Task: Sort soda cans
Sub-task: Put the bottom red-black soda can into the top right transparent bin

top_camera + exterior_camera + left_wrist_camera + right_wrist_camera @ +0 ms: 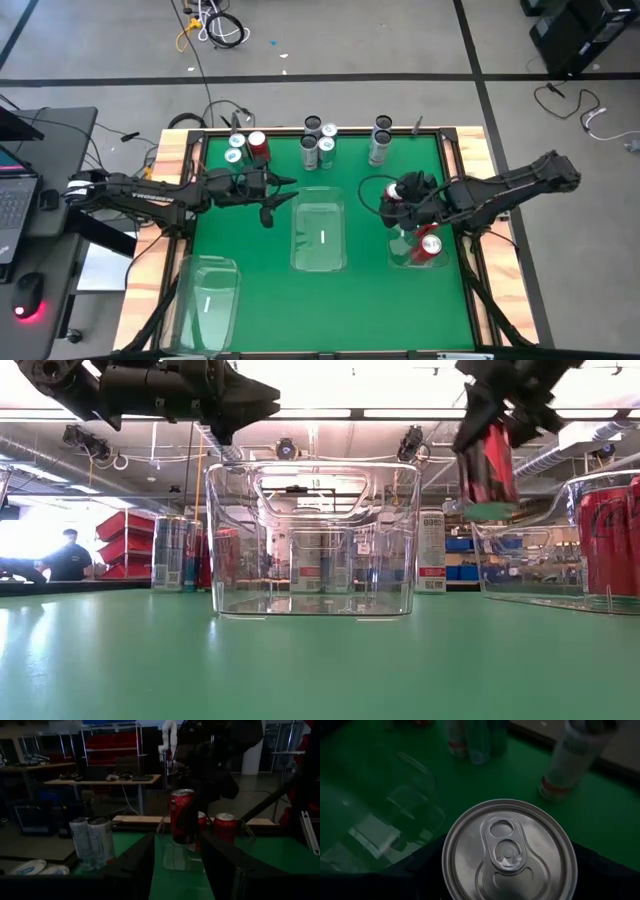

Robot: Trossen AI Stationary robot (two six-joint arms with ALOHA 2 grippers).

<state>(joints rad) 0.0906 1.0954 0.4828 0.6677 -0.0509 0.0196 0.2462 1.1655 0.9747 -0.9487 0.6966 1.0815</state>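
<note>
My right gripper (403, 197) is shut on a red soda can (489, 462) and hangs over the far end of the right clear bin (403, 258). That bin holds two red cans (430, 245). My left gripper (277, 198) is open and hovers in the air between the far-left cans and the middle clear bin (320, 237), touching nothing. Along the table's far edge stand a red can (259, 146) with pale-topped cans (235, 152), a cluster of silver and grey cans (318, 140), and two more (380, 138). My right gripper holds the red can by its upper side wall (484, 432), pinched between the two fingers, whose dark pads flank the can's silver lid (510, 852). The fingers come slanting down from above and the table's right. The can hangs lifted clear, slightly tilted.
A third clear bin (207, 298) sits at the near-left corner. The wooden table frame (462, 150) borders the green mat. Open green mat (385, 310) lies near the front edge. A laptop (12, 195) stands left of the table. A person (68, 555) shows far behind.
</note>
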